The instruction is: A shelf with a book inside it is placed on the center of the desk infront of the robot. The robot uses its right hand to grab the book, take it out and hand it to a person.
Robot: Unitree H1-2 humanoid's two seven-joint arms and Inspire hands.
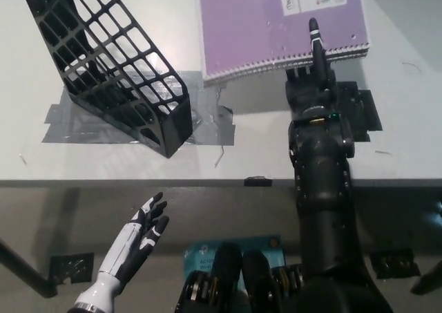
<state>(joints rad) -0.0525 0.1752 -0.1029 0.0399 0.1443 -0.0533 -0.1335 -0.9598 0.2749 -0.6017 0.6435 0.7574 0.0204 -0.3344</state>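
Grey tape [207, 116] on white desk [400, 133]

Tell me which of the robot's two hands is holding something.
The black right hand, up over the desk: it grips the purple notebook by its spiral edge. The white left hand hangs open below the desk edge, empty.
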